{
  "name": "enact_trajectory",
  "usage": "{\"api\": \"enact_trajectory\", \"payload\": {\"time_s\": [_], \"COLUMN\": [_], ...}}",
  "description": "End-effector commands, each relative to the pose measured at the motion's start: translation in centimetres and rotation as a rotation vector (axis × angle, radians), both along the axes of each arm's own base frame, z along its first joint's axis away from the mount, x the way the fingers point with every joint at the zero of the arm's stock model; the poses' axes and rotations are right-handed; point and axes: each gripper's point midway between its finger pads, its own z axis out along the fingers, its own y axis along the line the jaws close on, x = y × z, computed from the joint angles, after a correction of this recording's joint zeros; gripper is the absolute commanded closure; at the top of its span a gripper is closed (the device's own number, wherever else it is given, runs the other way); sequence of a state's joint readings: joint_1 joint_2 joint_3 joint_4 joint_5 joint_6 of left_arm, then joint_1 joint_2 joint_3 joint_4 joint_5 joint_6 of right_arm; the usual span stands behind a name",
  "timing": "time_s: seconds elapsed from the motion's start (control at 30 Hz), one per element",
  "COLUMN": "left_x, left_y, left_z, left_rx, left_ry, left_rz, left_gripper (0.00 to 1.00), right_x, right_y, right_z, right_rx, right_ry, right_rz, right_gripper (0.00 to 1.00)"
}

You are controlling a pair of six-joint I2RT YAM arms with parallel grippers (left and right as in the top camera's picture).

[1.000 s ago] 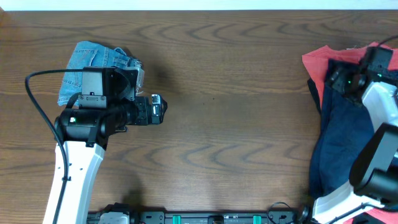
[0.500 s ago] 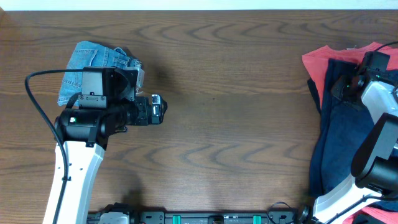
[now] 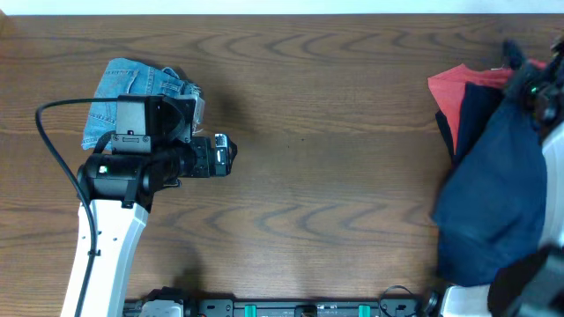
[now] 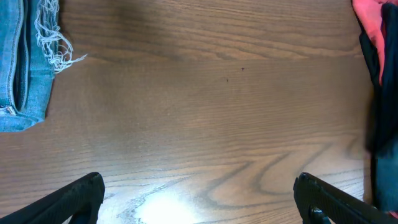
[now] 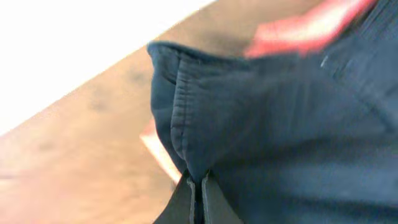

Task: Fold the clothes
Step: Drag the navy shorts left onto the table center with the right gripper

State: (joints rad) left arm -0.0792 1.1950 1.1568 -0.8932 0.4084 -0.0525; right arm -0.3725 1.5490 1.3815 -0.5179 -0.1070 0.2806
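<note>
The clothes are dark navy shorts [image 3: 493, 202] at the table's right edge. My right gripper [image 3: 526, 86] is shut on a hemmed edge of them and holds it up, so the fabric drapes down toward the front. In the right wrist view the gripper [image 5: 199, 190] pinches a fold of the navy cloth [image 5: 280, 124] between closed fingers. My left gripper [image 3: 227, 154] hovers over bare wood at the left. It is open and empty, with its fingertips [image 4: 81, 196] set wide apart, far from the navy shorts [image 4: 387, 149].
Light-blue frayed denim shorts [image 3: 132, 92] lie at the back left, just behind the left arm and seen also as denim [image 4: 25, 62] in the left wrist view. A coral-red shirt [image 3: 451, 88] lies under the navy pile at the back right.
My right gripper closed on the navy shorts and rose toward the far right, pulling the fabric up and spreading it. The left arm has not moved.
</note>
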Motion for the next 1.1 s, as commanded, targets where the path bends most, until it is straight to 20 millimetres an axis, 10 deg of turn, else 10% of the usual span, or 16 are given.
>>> {"api": "enact_trajectory", "payload": {"time_s": [0.0, 0.17, 0.37, 0.5, 0.77, 1.07], "left_x": [0.2, 0.5, -0.2, -1.3, -1.2, 3.8], "left_y": [0.2, 2.3, 6.2, 8.1, 7.4, 1.0], "left_z": [1.1, 3.5, 9.0, 11.4, 11.1, 2.9], "left_rx": [0.001, 0.045, 0.074, 0.091, 0.054, 0.014], "left_ry": [-0.036, -0.119, -0.284, -0.367, -0.352, -0.074], "left_rz": [0.005, 0.084, 0.224, 0.300, 0.271, 0.043], "left_gripper": [0.02, 0.02, 0.02, 0.02, 0.02, 0.02], "right_x": [0.3, -0.4, -3.7, -7.1, -7.3, -9.2], "right_y": [5.1, 13.6, 29.5, 37.1, 35.0, 27.0], "right_z": [4.7, 8.3, 8.3, 6.8, 9.3, 10.8], "right_rx": [0.021, 0.044, 0.093, 0.037, -0.030, -0.008], "right_ry": [-0.122, -0.211, -0.192, -0.142, -0.202, -0.166], "right_rz": [0.185, 0.417, 0.803, 0.972, 0.826, 0.628], "right_gripper": [0.99, 0.99, 0.91, 0.27, 0.15, 0.18]}}
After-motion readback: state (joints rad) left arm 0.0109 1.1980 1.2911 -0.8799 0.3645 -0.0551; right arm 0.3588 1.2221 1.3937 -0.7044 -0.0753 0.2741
